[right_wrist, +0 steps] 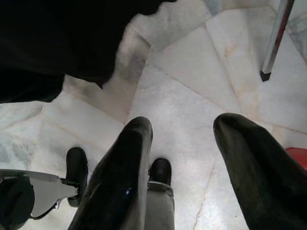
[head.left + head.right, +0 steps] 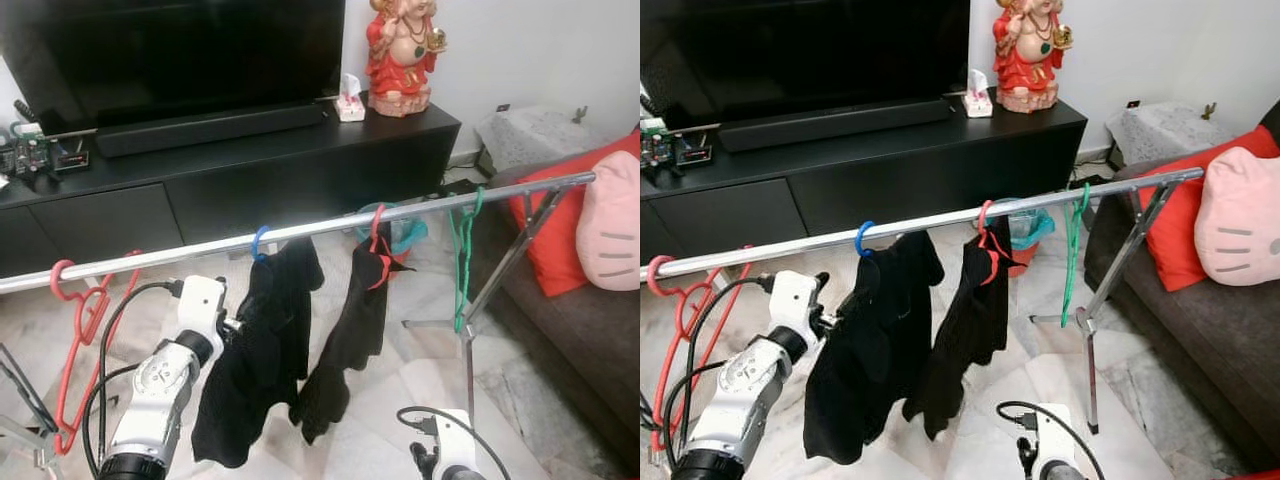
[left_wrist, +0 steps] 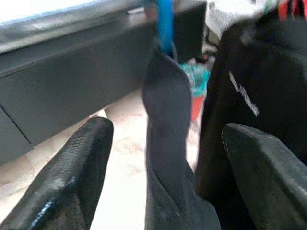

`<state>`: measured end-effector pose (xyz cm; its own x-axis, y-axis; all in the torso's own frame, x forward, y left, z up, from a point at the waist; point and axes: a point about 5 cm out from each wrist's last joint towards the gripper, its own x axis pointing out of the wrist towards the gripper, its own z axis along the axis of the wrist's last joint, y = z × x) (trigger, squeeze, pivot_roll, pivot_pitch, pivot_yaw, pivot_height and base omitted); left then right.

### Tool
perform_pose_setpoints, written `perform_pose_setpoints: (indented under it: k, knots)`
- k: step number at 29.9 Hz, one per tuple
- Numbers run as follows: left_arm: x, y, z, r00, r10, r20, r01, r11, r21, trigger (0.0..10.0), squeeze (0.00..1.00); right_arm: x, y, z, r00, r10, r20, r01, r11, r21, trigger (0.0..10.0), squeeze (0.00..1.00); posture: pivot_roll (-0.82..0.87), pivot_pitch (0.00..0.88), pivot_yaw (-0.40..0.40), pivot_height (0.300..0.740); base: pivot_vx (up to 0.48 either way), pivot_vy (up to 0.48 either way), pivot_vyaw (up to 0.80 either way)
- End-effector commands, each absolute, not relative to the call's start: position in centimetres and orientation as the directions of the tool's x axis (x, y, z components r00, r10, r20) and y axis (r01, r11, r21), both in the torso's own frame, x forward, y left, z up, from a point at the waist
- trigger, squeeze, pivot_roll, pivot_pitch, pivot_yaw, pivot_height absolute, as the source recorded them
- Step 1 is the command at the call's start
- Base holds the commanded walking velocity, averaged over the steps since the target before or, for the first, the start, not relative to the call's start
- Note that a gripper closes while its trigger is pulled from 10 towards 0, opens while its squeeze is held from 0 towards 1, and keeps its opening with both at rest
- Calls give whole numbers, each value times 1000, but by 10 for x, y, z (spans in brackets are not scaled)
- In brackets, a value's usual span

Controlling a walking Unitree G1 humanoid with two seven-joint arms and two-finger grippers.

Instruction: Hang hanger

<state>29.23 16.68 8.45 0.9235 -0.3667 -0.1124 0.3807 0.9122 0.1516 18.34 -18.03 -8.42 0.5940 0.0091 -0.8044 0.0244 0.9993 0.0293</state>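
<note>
A silver rail (image 2: 320,228) runs across in front of me. On it hang an empty red hanger (image 2: 75,335) at the left, a blue hanger (image 2: 260,242) carrying a black garment (image 2: 255,375), a red hanger (image 2: 378,235) with another black garment (image 2: 345,340), and an empty green hanger (image 2: 462,262). My left arm (image 2: 165,375) reaches up to the blue hanger's garment. My left gripper (image 3: 165,158) is open, with a fold of that garment (image 3: 165,143) between its fingers (image 3: 81,158). My right gripper (image 1: 184,129) hangs low over the floor, open with nothing in it.
A black TV console (image 2: 250,170) with a red statue (image 2: 402,55) stands behind the rail. A grey sofa (image 2: 590,330) with a red cushion (image 2: 560,240) and a pink one (image 2: 612,220) is at the right. The rack's leg (image 2: 470,350) stands on the marble floor; a teal bin (image 2: 410,235) sits beyond.
</note>
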Motion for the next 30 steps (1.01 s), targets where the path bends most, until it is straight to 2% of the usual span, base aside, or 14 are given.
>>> perform_pose_setpoints:
  k: [1, 6, 7, 18, 19, 20, 21, 22, 23, 30]
  knots:
    - [293, 163, 82, 914, -381, -142, 402, 900, 171, 10000, 1000, 184, -181, -84, 593, 9, -805, 19, 1000, 25, 10000, 0, 80, 0, -21, 740, 0, 0, 0]
    - [312, 162, 73, 940, -275, -204, 317, 922, 220, 10000, 1000, 184, -180, -84, 594, 12, -804, 20, 999, 29, 10000, 0, 65, 0, -17, 740, 0, 0, 0]
    - [315, 161, 71, 939, -270, -213, 315, 924, 217, 10000, 0, 184, -180, -84, 594, 12, -804, 21, 999, 30, 10000, 0, 62, 0, -16, 740, 0, 0, 0]
    - [335, 154, 64, 941, -210, -267, 261, 949, 175, 10000, 0, 184, -182, -84, 592, 12, -806, 19, 999, 29, 10000, 0, 51, 0, -31, 740, 0, 0, 0]
    - [336, 154, 64, 940, -209, -268, 261, 950, 173, 8392, 0, 184, -182, -84, 592, 12, -806, 19, 999, 28, 10000, 0, 49, 0, -32, 740, 0, 0, 0]
    - [336, 153, 64, 940, -209, -268, 259, 951, 171, 5843, 0, 184, -182, -84, 592, 12, -806, 18, 999, 28, 10000, 0, 49, 0, -32, 740, 0, 0, 0]
    - [337, 153, 63, 941, -205, -269, 255, 953, 166, 2275, 0, 184, -183, -84, 592, 12, -806, 18, 999, 28, 10000, 0, 48, 0, -33, 740, 0, 0, 0]
    - [337, 153, 63, 941, -202, -270, 251, 954, 162, 2275, 0, 184, -183, -84, 592, 11, -806, 18, 999, 28, 10000, 0, 48, 0, -33, 740, 0, 0, 0]
    - [337, 153, 63, 943, -200, -267, 247, 956, 156, 0, 0, 184, -183, -84, 592, 11, -806, 18, 999, 27, 10000, 0, 48, 0, -33, 740, 0, 0, 0]
    - [335, 154, 60, 944, -201, -261, 244, 959, 141, 0, 0, 184, -184, -84, 590, 11, -808, 13, 1000, 23, 10000, 0, 53, 0, -41, 740, 0, 0, 0]
